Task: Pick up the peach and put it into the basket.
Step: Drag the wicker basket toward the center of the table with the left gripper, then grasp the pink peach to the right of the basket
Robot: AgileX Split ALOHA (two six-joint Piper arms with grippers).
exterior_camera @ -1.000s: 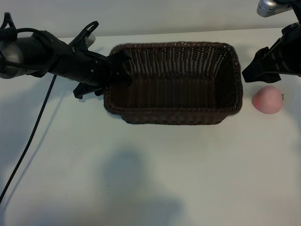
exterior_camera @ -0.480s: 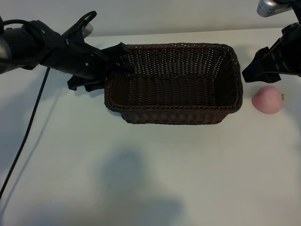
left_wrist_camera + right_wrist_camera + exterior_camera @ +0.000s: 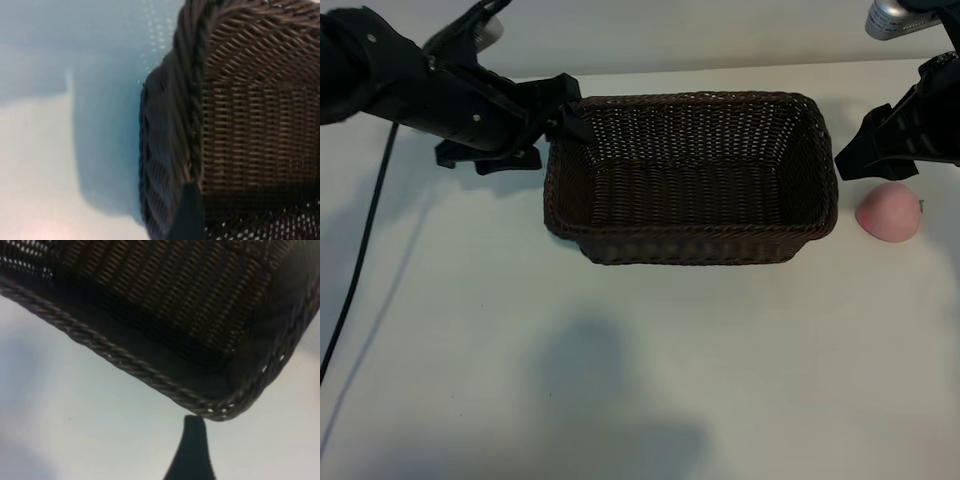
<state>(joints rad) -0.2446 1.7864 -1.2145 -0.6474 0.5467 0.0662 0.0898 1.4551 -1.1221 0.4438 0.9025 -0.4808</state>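
My left gripper (image 3: 563, 108) hangs released over the basket (image 3: 690, 240) rim's left end, one finger inside and one outside, with bare table (image 3: 620, 380) all along the near side. One basket, long axis running left-right, sits at the table's back edge; one peach (image 3: 888, 211) lies on the table just beside its right end, stem pointing right. My right gripper (image 3: 865, 158), also released and empty, hovers just behind the peach near the basket's right end.

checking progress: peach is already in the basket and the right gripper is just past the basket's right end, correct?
Not quite. The peach lies on the table outside the basket, beyond its right end, and the basket holds nothing. The right gripper is indeed just past that end. The exterior view shows this.
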